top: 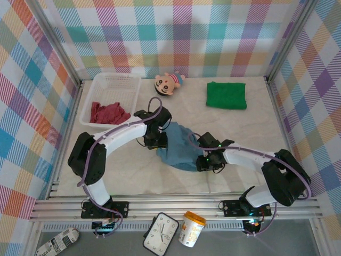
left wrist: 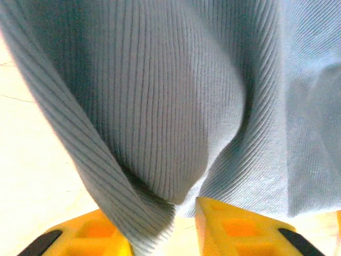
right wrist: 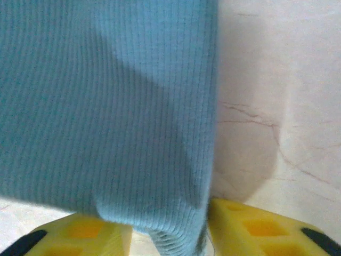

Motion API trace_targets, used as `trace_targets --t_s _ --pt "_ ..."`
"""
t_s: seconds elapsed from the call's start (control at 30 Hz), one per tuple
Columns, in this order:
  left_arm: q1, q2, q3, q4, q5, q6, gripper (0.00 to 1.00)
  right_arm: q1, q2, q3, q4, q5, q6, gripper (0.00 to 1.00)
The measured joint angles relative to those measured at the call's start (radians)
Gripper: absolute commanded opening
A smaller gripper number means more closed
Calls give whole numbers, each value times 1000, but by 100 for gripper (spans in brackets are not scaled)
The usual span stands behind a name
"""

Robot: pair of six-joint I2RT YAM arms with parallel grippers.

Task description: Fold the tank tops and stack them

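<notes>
Checked cloth walls (top: pixel 181 32) in pastel squares close off the pale table (top: pixel 256 133) on three sides. Centre of the top view, the blue-grey tank top (top: pixel 178 146) lies bunched between my two arms.

My left gripper (left wrist: pixel 165 218) is at the cloth's upper left edge. From its wrist camera I see the yellow fingers (left wrist: pixel 234 229) spread, a ribbed fold drooping between them, and a sliver of table showing between the fold and one finger, so nothing is pinched there.

My right gripper (right wrist: pixel 170 229) sits at the lower right edge of the same top. Its yellow fingers (right wrist: pixel 256 229) stand apart too, but the hem fills only part of the gap, and they do not press it but merely flank it.

Upper right of the top view, the green tank top (top: pixel 226 95) lies folded flat, well apart from both arms. Upper left, the dark red tank top (top: pixel 109 113) is crumpled in the near end of the white basket (top: pixel 114 80). Just right of the basket lies the doll (top: pixel 168 81).
</notes>
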Motion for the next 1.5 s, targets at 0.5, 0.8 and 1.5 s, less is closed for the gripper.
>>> trace_targets --t_s 0.5,0.8,1.5 --pt "27 -214 -280 123 -13 3 47 -195 -175 -113 83 -135 71 0" --pt "27 -166 -386 285 36 -14 43 -228 -169 -126 105 -179 71 0" --pt "47 -261 191 -93 -78 94 0 -401 -448 189 22 -221 -74 0"
